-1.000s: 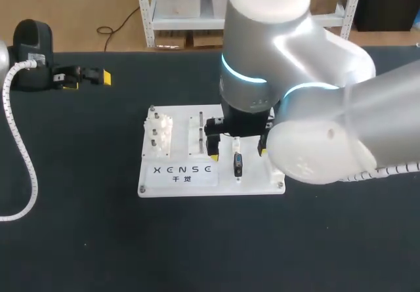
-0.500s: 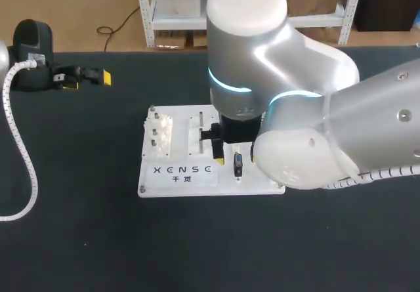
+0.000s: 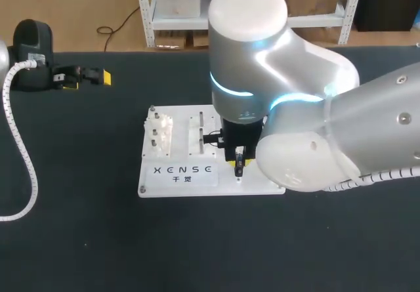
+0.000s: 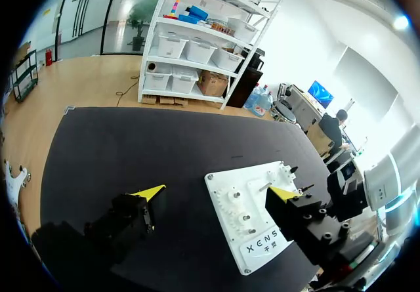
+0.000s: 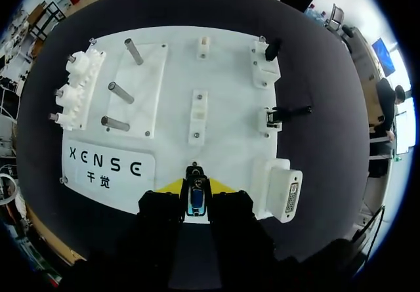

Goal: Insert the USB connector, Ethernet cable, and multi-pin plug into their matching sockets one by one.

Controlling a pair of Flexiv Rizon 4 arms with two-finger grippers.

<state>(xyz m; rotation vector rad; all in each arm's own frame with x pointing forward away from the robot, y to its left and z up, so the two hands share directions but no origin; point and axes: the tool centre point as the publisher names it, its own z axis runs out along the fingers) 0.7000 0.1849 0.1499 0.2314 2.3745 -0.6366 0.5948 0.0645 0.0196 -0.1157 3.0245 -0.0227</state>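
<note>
Black table (image 3: 79, 239); right jaws tight on USB connector (image 5: 195, 199) at white board (image 5: 230, 108) edge; left jaws spread.

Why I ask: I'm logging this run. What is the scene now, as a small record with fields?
board: white, mid-table
right gripper: over the board's near edge, shut on USB plug
USB plug: upright, black with a blue inside
left gripper: open, empty, off the board
multi-pin socket: on a white block beside the right gripper, nothing in it
</note>
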